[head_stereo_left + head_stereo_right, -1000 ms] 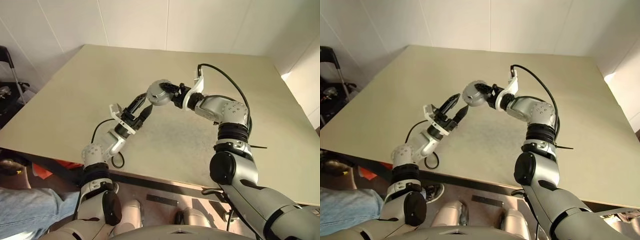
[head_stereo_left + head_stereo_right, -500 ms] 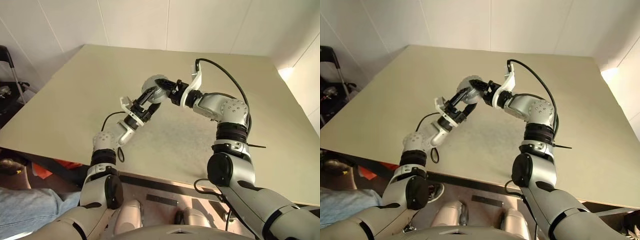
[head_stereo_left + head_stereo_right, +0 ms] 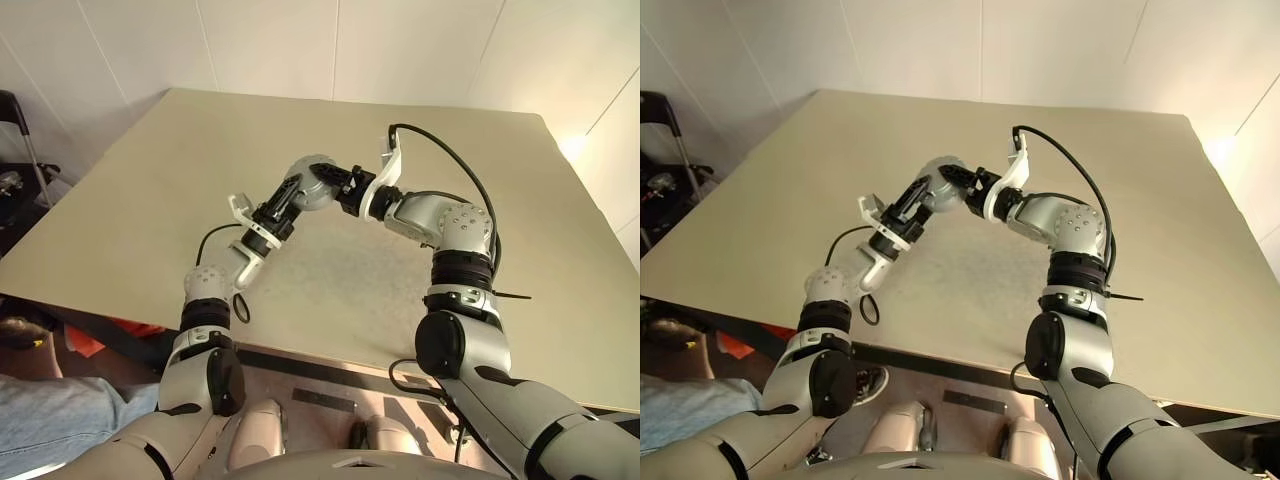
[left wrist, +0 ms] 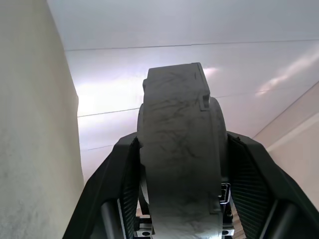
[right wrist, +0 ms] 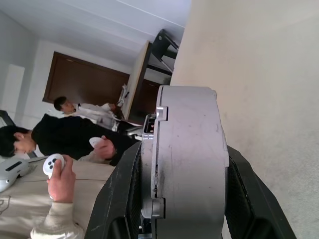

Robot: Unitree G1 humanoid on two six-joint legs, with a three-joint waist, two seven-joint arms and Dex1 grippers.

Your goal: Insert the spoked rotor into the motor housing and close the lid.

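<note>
One motor housing, two people.

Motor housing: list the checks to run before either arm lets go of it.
1. Right end effector clamped on the thick round silver motor housing: ok, its black fingers sit against both flat faces.
2. Left end effector gripping the same housing: ok, the left wrist view shows a finger against each side.
3. Housing lifted off the beige table: ok, it is held in the air between the two arms.
4. Spoked rotor seated inside: cannot tell, the housing is seen edge-on.
5. Lid closed on the housing: cannot tell from these angles.
</note>
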